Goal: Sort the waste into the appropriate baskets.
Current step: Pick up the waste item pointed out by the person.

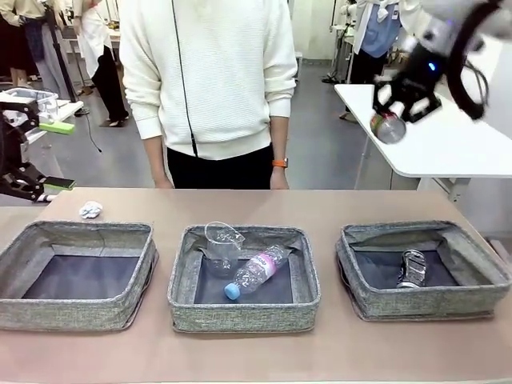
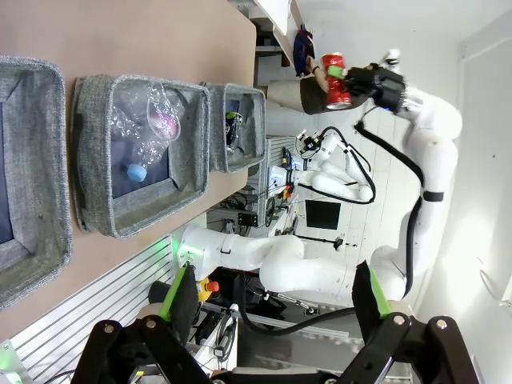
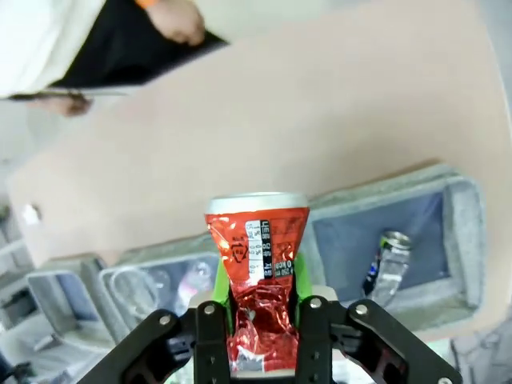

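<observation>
The right end effector [image 1: 394, 118] grips the red can [image 3: 258, 272] high, likely bound for the right basket [image 1: 424, 306] holding the silver can [image 1: 413, 268]; the left end effector [image 1: 58, 156] stands released.

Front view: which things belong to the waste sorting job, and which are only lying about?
Belong to the job: red can, crushed silver can, clear plastic bottle, clear plastic cup, paper ball, left basket, middle basket, right basket.
Not part of it: white side table, orange wristband.
</observation>
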